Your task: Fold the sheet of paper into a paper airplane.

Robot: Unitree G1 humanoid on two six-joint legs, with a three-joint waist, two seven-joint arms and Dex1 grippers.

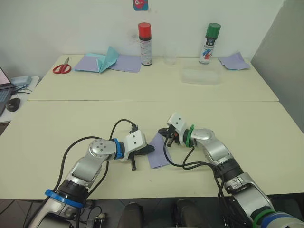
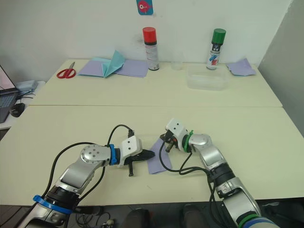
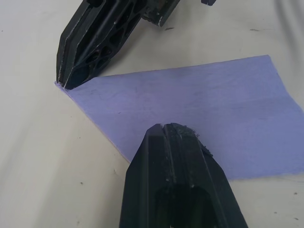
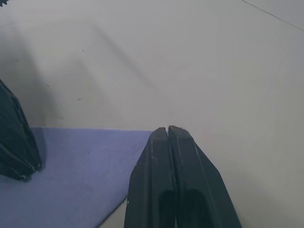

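Note:
The lavender sheet of paper [image 1: 158,156] lies flat on the near table between my two grippers. My left gripper [image 1: 151,148] is shut, and its closed tips rest on the sheet's near-left part [image 3: 166,128]. The right gripper [image 1: 163,133] is shut too, with its tips down at the sheet's far pointed corner [image 3: 64,84]. In the right wrist view the closed fingers [image 4: 167,130] sit at the paper's edge [image 4: 71,175]. A faint crease runs across the sheet. Neither gripper has paper pinched between its fingers.
On the far table lie red scissors [image 1: 61,68] and flat lavender sheets with a teal piece [image 1: 108,61]. There too stand a red-capped can [image 1: 145,43], a clear cup [image 1: 170,54], a clear box [image 1: 202,76] and a green-capped can [image 1: 209,42], beside a lavender scrap [image 1: 233,61]. A mouse [image 1: 13,104] sits far left.

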